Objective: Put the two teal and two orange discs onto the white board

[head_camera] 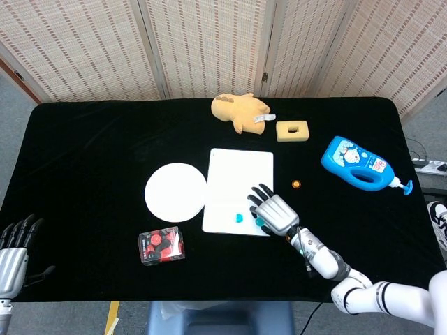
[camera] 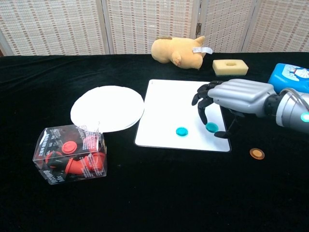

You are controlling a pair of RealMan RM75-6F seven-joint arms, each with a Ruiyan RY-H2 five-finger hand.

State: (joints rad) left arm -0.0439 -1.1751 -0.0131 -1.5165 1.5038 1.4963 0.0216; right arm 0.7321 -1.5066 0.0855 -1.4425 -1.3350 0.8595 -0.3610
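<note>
A white board lies mid-table. One teal disc rests on its near part. My right hand hovers over the board's near right corner and pinches a second teal disc between thumb and a finger, just above the board. One orange disc lies on the black cloth right of the board; another orange disc lies nearer me, off the board's corner. My left hand hangs at the table's near left edge, holding nothing.
A round white plate touches the board's left side. A clear box of red pieces stands in front of it. A plush toy, a yellow sponge and a blue bottle lie at the back and right.
</note>
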